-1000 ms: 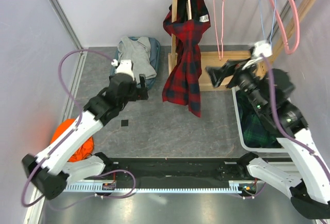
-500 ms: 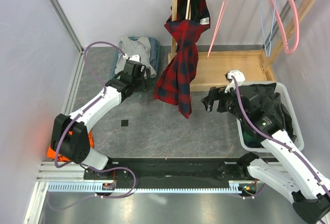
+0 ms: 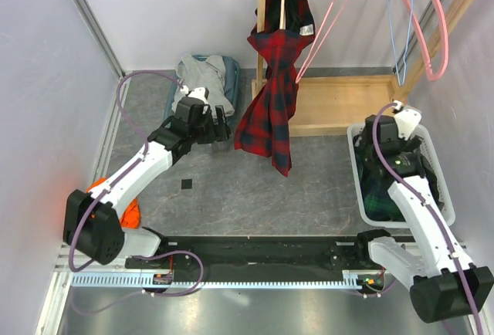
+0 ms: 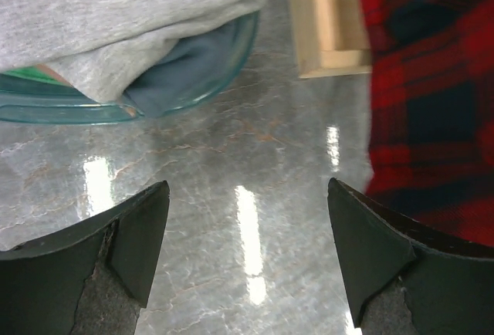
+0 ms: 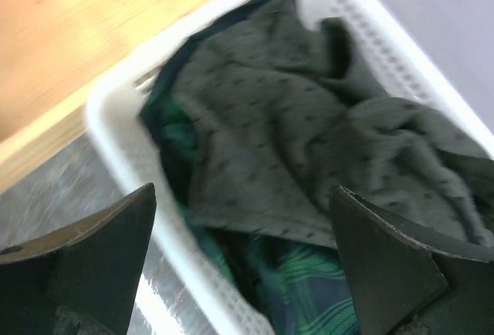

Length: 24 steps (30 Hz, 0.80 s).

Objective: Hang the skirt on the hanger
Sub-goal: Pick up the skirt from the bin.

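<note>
Over the white basket (image 5: 116, 130), right tool (image 5: 241, 190) is hovering agape, empty, likely targeting the grey dotted garment (image 5: 309, 142); left tool (image 4: 247, 183) likewise agape, empty.

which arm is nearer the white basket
Right. The right arm holds its jaws just above the white basket; the left arm is across the floor, jaws by the teal bin.

My top camera looks steeply down from high at the near side over the whole floor (image 3: 231, 188). My left wrist camera sits low and close, facing the red plaid skirt (image 4: 432, 80) and teal tub (image 4: 69, 107); the right one peers closely into the white basket (image 5: 127, 157); the top view shares all three
</note>
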Each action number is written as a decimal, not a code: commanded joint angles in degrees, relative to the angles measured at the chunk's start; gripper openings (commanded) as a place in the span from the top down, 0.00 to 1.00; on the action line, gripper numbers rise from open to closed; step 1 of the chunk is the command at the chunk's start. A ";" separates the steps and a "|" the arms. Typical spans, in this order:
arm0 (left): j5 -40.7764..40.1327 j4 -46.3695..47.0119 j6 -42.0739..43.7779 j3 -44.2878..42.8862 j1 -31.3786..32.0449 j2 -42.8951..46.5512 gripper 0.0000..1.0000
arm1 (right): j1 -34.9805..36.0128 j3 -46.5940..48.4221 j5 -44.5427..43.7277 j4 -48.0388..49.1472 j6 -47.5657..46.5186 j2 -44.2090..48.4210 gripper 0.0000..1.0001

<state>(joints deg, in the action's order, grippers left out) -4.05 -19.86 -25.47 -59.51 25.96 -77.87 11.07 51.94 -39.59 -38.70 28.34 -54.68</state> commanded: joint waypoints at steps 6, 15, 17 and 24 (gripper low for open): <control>8.79 4.03 -3.44 2.81 -0.03 6.41 0.11 | -6.50 -0.52 10.67 1.25 3.29 -5.35 0.02; 9.24 4.04 -3.27 5.98 -0.03 11.50 0.11 | -7.20 -0.71 6.38 -0.94 5.76 -7.81 0.21; 9.50 4.04 -3.27 5.98 -0.03 11.94 0.11 | -7.29 0.17 5.15 -1.82 6.73 -7.99 0.44; 9.94 3.16 -3.44 6.60 -0.03 14.76 0.11 | -7.55 7.99 3.38 -5.16 7.00 -5.10 1.00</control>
<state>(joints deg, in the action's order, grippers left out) 4.78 -17.82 -27.24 -53.34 25.96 -65.39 3.81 52.77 -33.71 -42.50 34.70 -62.65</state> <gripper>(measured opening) 0.888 0.039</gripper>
